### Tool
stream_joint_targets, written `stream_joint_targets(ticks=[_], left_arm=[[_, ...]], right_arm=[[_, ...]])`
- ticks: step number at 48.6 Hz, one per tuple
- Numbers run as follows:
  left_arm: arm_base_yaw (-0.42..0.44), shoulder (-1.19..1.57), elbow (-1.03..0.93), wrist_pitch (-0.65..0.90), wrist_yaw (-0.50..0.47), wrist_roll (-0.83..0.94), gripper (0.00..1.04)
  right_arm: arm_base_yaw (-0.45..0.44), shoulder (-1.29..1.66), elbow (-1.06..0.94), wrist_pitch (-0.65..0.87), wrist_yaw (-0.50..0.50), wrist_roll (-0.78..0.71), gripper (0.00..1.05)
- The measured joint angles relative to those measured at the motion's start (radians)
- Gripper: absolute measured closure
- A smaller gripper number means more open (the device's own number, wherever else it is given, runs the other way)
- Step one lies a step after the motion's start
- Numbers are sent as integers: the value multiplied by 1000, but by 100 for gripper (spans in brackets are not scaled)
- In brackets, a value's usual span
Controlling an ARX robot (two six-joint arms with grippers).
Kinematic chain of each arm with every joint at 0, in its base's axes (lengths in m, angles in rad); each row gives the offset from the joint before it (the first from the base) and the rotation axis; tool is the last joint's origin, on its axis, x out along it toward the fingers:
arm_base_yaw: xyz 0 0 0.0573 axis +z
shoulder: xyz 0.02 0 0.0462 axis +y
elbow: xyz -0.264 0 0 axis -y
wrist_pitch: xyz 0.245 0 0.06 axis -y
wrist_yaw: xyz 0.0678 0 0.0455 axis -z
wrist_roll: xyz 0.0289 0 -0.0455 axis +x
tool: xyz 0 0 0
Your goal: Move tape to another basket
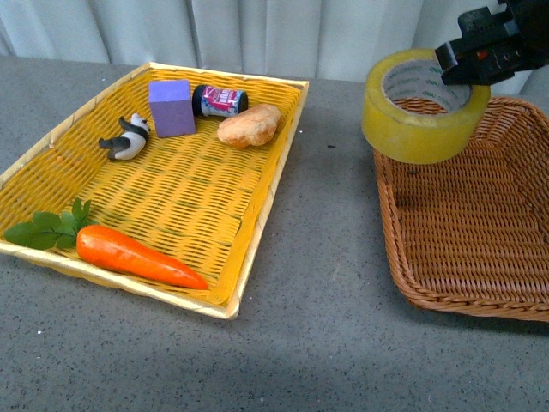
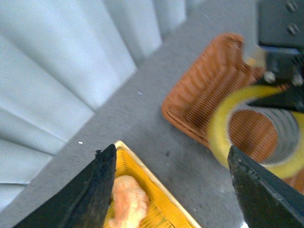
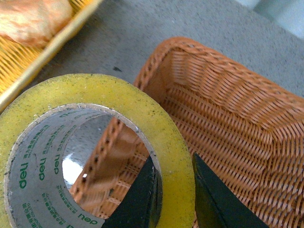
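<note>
The tape point(image 1: 419, 116), a wide yellow roll with a pale core printed in green letters, hangs in the air over the far-left rim of the brown wicker basket point(image 1: 480, 215). My right gripper point(image 1: 467, 64) is shut on its wall, one finger inside the core and one outside point(image 3: 173, 190). In the right wrist view the tape point(image 3: 109, 99) fills the foreground with the basket point(image 3: 237, 109) beneath it. My left gripper point(image 2: 173, 190) is open with nothing between its fingers, hovering over the yellow tray's far edge; from there the tape point(image 2: 223, 123) and basket point(image 2: 204, 95) show ahead.
A shallow yellow woven tray point(image 1: 51, 154) lies at the left, holding a carrot point(image 1: 137, 256), a panda figure point(image 1: 129, 137), a purple block point(image 1: 171, 107), a small dark can point(image 1: 220, 100) and a piece of bread point(image 1: 250, 125). Grey tabletop point(image 1: 330, 257) separates tray and basket. Curtains hang behind.
</note>
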Motion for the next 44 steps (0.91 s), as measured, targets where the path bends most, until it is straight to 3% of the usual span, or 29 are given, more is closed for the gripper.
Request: stream_joint_targets(ticks=[7, 18, 32, 44], left_arm=[[90, -87, -144, 234, -137, -251, 5], [220, -117, -355, 363, -323, -491, 7], [249, -175, -474, 457, -439, -645, 6], [257, -268, -566, 557, -605, -734, 7]], right_arm=[[-86, 25, -27, 29, 13, -16, 89], [-154, 76, -101, 75, 31, -43, 89], [-177, 150, -142, 146, -19, -31, 88], [-208, 77, -246, 330, 13, -6, 35]])
